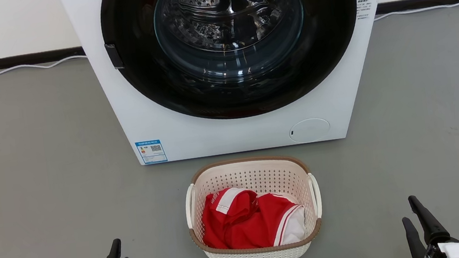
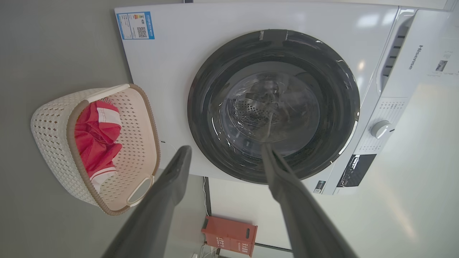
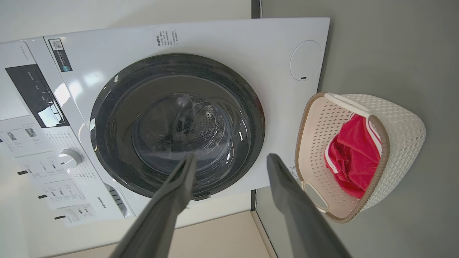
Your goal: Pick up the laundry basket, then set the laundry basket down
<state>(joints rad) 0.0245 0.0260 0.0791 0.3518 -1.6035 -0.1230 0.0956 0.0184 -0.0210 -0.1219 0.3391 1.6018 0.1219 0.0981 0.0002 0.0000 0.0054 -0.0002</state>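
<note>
Lowest and closest, the left pincer (image 1: 119, 250) sits with its two dark fingers parted and nothing between them. Its wrist view shows the same gap, aimed at the washer (image 1: 234, 132) door rather than at the work. Ahead of it and off to its right, well apart, the basket (image 1: 258, 254) stands upright on the grey floor (image 1: 42, 169), just short of the washer's front panel and midway between both pincers. Its left handle (image 1: 189, 206) faces the left pincer's side, a red garment (image 1: 240, 219) lies crumpled inside, and its right handle (image 1: 316, 193) faces the other way. Then the right pincer (image 1: 409, 210) mirrors the left: fingers spread, empty, with the basket ahead and to its left. Neither touches anything, so I judge the pick-up has not begun and this is the approach. Next, each pincer likely needs to travel forward and inward, drop to handle height, and close on its own loop. Both should close together, so the basket rises level and the garment stays in.
</note>
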